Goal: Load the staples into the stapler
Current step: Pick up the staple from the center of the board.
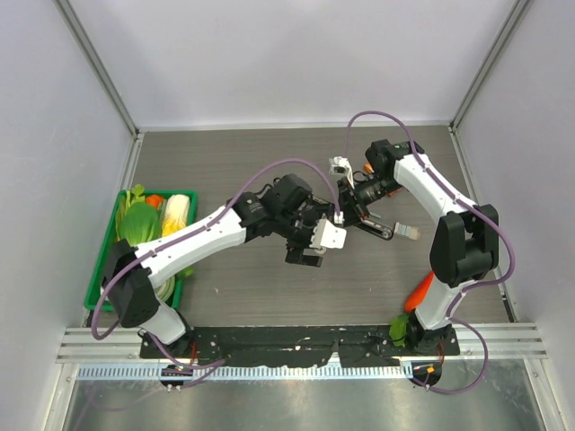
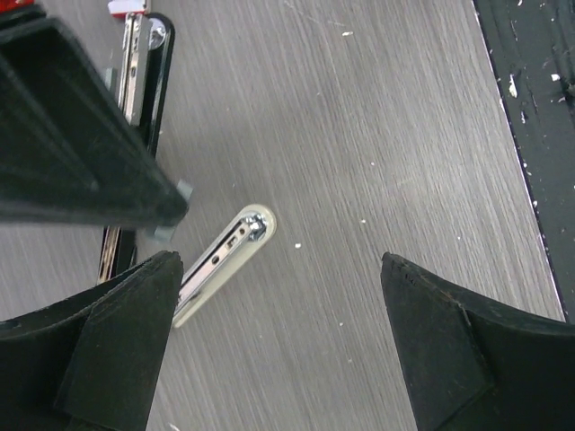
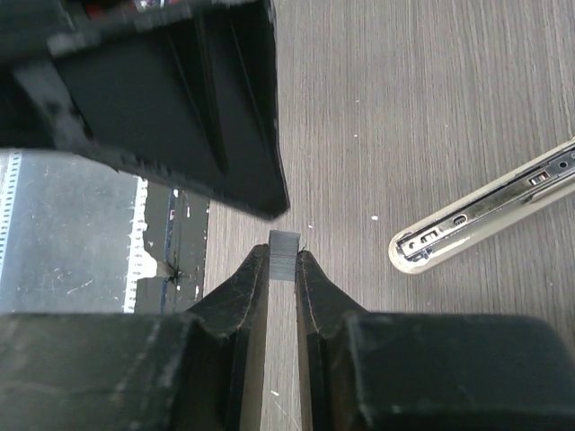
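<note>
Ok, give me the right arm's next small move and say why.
Probably hold the right gripper nearly still so the left one can close on its load, then let go. It is shut on a small grey staple strip, the stapler lies apart from it with its metal channel showing, and the left gripper hangs open, holding nothing.

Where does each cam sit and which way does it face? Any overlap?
Top external: fixed above and behind the bases, looking down on the table; left arm and right arm show whole.
Left wrist: on the left arm, facing down at the table; open left tool beside the cream stapler.
Right wrist: on the right arm, looking along the right tool, shut on the staples.
Shared: both wrist views show the cream stapler.
</note>
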Robot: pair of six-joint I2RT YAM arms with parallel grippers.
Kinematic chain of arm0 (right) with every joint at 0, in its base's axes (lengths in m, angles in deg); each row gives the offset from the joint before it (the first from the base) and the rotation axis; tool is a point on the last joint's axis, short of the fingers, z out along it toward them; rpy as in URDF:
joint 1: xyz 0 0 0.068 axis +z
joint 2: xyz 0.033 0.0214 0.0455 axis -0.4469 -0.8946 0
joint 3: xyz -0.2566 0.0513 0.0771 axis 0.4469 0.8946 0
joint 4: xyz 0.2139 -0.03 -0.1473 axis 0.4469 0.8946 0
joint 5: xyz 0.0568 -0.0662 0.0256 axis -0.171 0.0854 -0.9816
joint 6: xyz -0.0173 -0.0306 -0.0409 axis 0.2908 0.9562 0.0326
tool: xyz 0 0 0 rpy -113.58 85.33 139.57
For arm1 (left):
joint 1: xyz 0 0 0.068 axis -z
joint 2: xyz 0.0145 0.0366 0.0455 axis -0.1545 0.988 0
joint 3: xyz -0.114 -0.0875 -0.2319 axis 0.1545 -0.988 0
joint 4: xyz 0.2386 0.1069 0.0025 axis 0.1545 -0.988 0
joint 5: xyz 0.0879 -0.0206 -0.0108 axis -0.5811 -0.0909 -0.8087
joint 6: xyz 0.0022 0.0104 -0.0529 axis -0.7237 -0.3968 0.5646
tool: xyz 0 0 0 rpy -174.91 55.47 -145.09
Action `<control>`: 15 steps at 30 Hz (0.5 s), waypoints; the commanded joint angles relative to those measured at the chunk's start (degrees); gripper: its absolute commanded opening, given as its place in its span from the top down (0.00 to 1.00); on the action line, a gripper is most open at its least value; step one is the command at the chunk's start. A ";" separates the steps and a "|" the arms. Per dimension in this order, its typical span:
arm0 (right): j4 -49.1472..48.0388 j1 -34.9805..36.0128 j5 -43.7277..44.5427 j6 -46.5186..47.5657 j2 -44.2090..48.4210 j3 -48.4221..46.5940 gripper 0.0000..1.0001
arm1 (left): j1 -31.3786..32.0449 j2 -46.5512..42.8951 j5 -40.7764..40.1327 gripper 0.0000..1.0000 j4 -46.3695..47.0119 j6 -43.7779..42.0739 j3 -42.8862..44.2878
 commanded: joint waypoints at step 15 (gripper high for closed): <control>10.78 -0.13 -4.68 5.35 0.89 3.38 0.88 | 1.85 1.07 -6.30 0.10 11.39 2.49 -0.45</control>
